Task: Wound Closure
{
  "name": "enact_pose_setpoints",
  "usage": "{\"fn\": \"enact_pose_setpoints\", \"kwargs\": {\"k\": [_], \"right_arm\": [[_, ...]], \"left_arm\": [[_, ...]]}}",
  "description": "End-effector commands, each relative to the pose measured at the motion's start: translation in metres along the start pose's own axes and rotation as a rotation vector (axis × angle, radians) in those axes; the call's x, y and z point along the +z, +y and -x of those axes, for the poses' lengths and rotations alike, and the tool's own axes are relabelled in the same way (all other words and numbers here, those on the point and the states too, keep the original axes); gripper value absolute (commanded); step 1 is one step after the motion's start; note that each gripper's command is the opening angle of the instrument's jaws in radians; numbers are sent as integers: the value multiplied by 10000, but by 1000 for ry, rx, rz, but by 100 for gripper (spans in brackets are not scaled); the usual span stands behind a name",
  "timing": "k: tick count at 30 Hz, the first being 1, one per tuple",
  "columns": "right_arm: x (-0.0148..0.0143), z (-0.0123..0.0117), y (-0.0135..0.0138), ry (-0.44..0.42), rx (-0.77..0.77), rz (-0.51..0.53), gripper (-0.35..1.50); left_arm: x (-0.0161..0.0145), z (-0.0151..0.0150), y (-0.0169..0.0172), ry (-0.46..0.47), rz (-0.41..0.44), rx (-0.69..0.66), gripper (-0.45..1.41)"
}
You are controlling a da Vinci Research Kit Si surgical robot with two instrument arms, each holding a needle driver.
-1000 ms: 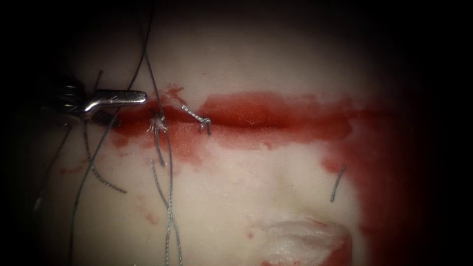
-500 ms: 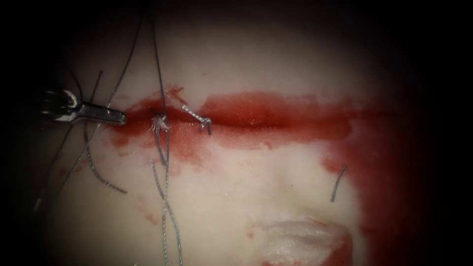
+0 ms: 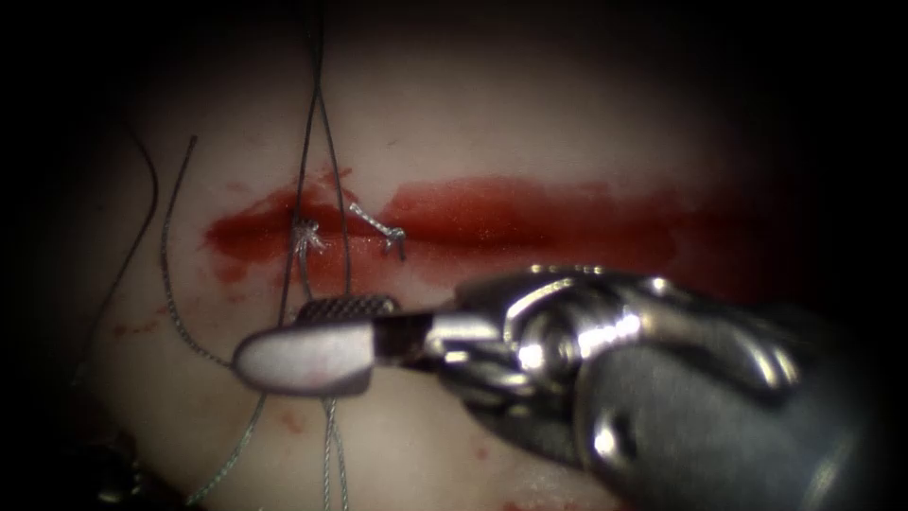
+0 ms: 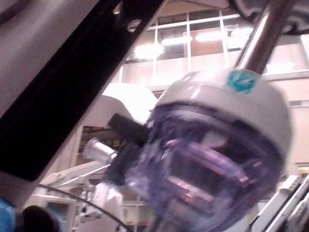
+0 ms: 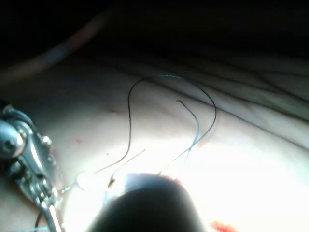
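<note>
Just below the cut, the right arm's steel claw [image 3: 317,343] sits with jaws parted, holding nothing, astride the thin grey thread strands [image 3: 326,189] running down from the white knot [image 3: 305,237]. Risk: closing here could snag or sever the wrong strand. Left claw [image 5: 46,205] state unclear; needle unseen; loose cut thread ends [image 3: 175,274] clutter the pale red-smeared tissue [image 3: 492,123].

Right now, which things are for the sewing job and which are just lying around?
Job: right tool, jaws open by the thread; left tool, grip unclear; stitch knot; cut; tissue.
Lying about: cut ends of thread; red fluid.
</note>
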Motion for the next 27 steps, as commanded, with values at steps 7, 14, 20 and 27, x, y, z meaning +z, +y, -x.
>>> {"fn": "enact_pose_setpoints", "kwargs": {"k": [7,14,20,27], "right_arm": [[2,-22,55,212,100,268,114],[10,-20,94,217,159,302,101],[25,-26,110,341,198,284,93],[32,-28,108,452,248,213,82]], "left_arm": [[-4,3,-84,-63,-92,144,-45],[-6,9,-142,-127,-164,296,-45],[33,-1,-207,-95,-301,438,-45],[50,-15,-265,-56,-441,565,-45]]}}
